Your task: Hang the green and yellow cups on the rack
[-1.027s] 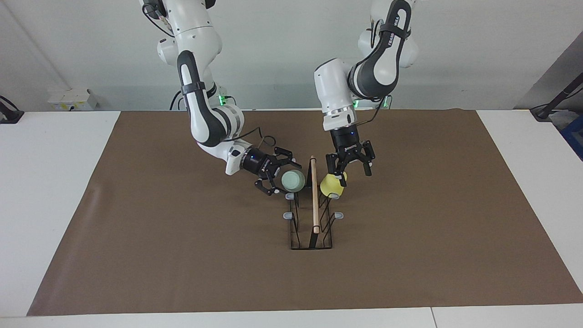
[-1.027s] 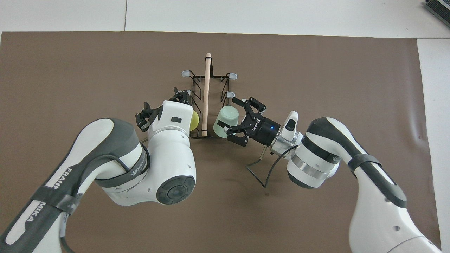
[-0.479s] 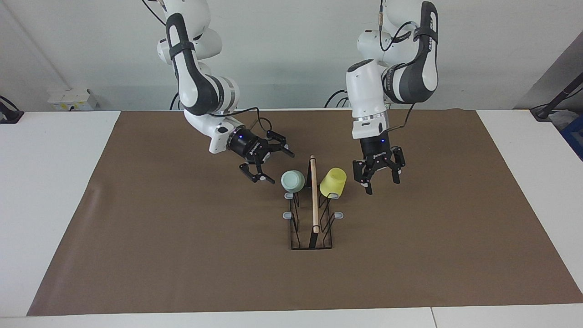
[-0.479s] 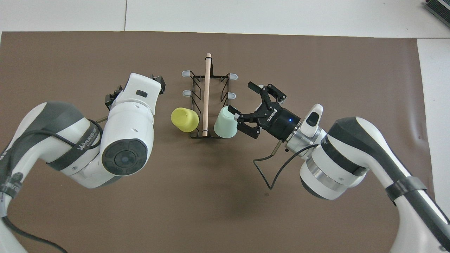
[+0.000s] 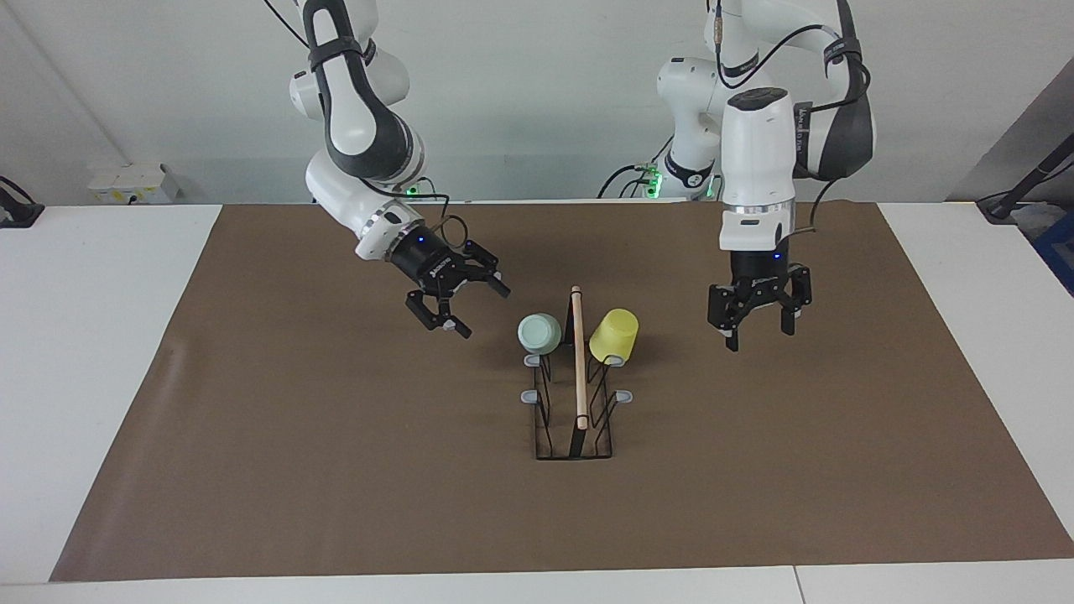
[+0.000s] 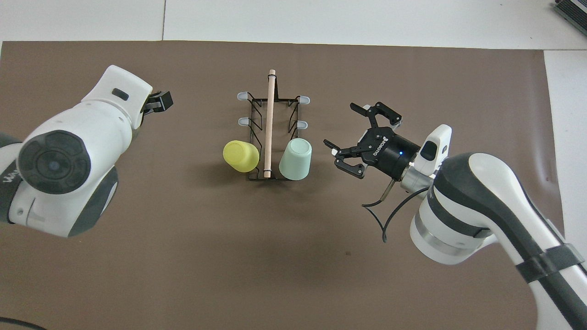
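Facing view: green cup [image 5: 539,333] and yellow cup [image 5: 613,335] are hanging on the rack [image 5: 576,394], at its end nearer the robots. Left gripper [image 5: 758,321] and right gripper [image 5: 460,300] are hovering spread and empty over the brown mat [image 5: 294,436], nothing lying between them and the rack.

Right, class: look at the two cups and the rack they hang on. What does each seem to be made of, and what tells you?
Green cup and yellow cup: probably plastic, with smooth, even colour and a soft matte sheen. Rack: thin black bent wire, likely coated metal; the pale rod along its top looks like bare wood; the grey prong tips look like plastic or rubber caps.
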{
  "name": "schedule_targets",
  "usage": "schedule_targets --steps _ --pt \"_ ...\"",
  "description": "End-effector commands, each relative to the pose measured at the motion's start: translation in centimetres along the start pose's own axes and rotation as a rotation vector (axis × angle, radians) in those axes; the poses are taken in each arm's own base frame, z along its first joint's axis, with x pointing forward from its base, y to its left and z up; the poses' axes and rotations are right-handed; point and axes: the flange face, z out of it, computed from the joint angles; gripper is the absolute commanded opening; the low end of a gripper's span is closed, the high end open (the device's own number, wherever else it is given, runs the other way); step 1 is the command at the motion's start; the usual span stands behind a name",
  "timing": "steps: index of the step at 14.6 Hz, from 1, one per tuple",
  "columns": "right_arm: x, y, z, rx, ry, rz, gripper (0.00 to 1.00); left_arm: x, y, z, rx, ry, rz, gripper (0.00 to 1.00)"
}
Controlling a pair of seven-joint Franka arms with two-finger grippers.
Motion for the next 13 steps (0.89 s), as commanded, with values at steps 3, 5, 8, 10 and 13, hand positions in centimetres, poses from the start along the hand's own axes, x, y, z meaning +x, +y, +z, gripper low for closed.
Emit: schedule_targets --steps 3,5,8,10,13 --pt "-1.2 4.8 -3.1 0.065 -0.155 -0.265 1.00 1.8 -6.8 -2.1 -0.066 -0.142 0.100 1.00" --pt "-1.8 6.4 -4.2 0.107 -0.214 -0.350 1.00 3.5 -9.9 -3.3 -0.122 -0.234 0.144 1.00" --pt "-2.9 8.4 -5.8 0.148 -0.353 -0.470 1.00 5.5 -14.9 -4.3 -0.210 -0.334 0.183 1.00" --pt "-3.5 9.5 -6.9 0.174 -0.451 -0.513 1.00 6.0 -16.3 -5.4 -0.211 -0.363 0.204 1.00" --pt "-4.4 10.7 -8.3 0.213 -0.604 -0.506 1.00 6.0 -17.5 -6.4 -0.207 -0.407 0.229 1.00"
